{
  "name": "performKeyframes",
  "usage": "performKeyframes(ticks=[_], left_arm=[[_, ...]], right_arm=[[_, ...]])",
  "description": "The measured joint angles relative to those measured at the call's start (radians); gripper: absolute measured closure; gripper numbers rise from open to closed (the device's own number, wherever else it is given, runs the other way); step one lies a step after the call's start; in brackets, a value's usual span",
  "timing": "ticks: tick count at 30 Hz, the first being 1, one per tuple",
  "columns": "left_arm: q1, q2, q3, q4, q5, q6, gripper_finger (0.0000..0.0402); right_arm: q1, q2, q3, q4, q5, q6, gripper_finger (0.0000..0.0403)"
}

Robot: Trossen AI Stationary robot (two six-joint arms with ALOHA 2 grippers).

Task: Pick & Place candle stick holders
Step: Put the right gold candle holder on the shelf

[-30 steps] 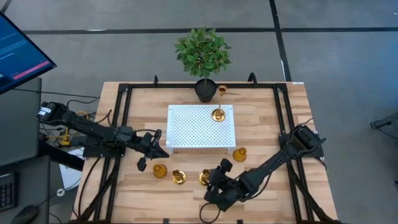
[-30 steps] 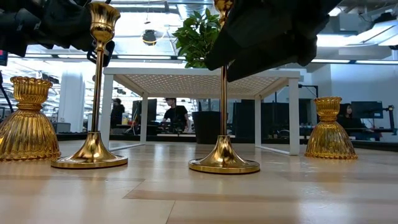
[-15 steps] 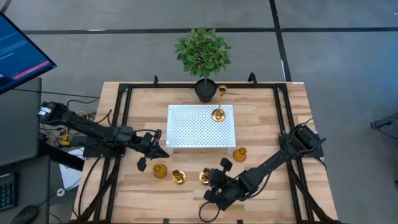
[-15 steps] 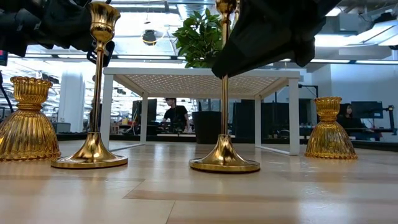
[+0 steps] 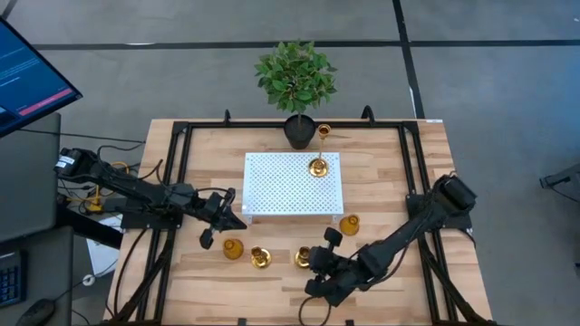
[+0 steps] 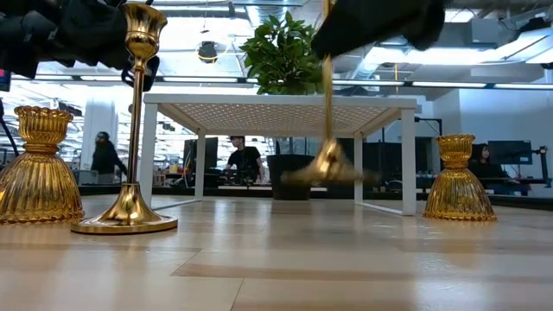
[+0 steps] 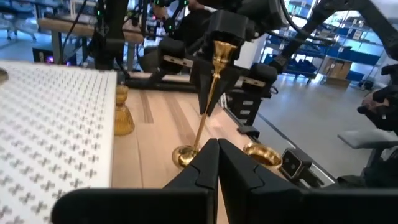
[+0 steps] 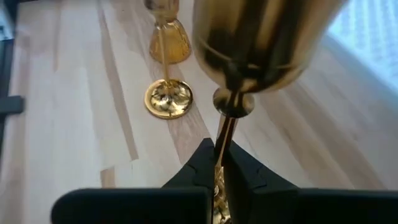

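Tall candle stick holder point(image 6: 327, 164) in right pincer point(image 8: 219, 163), airborne, unlabelled.

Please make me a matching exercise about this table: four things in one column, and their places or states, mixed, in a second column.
1. holder in the right gripper
2. tall holder nearest the plant
3. short holder on the right arm's side
4. left gripper

a. stands on the white tray
b. shut, empty, beside the tray
c. lifted off the table
d. on the table by the tray's corner

Pairs: 1-c, 2-a, 3-d, 4-b
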Motion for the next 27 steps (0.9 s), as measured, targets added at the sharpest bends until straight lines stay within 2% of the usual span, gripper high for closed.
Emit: performKeyframes(ticks=[8, 11, 13, 17, 23, 25, 27], left_arm=[[0.0, 0.01, 0.014, 0.034, -0.005, 0.001, 0.0394], [0.001, 0.041, 0.059, 0.027, -0.051, -0.005, 0.0394], [0.01, 0.07, 0.114, 0.004, -0.075, 0.015, 0.0394], [0.061, 0.133, 0.272, -0.183, -0.076, 0.06, 0.0394], [0.184, 0.229, 0.503, -0.392, -0.077, 0.156, 0.0394], [0.231, 0.253, 0.557, -0.429, -0.059, 0.166, 0.0394], [0.274, 0.276, 0.597, -0.431, 0.006, 0.176, 0.0394]], right_arm=[[-0.037, -0.171, 0.0, -0.072, -0.113, -0.184, 0.0401], [-0.083, -0.231, 0.0, -0.077, -0.185, -0.299, 0.0402], [-0.121, -0.269, 0.0, -0.076, -0.24, -0.385, 0.0402], [-0.206, -0.336, 0.0, -0.096, -0.324, -0.545, 0.0402], [-0.321, -0.408, 0.0, -0.138, -0.351, -0.693, 0.0403], [-0.354, -0.415, 0.0, -0.135, -0.378, -0.722, 0.0403], [-0.383, -0.413, 0.0, -0.131, -0.408, -0.74, 0.0403]])
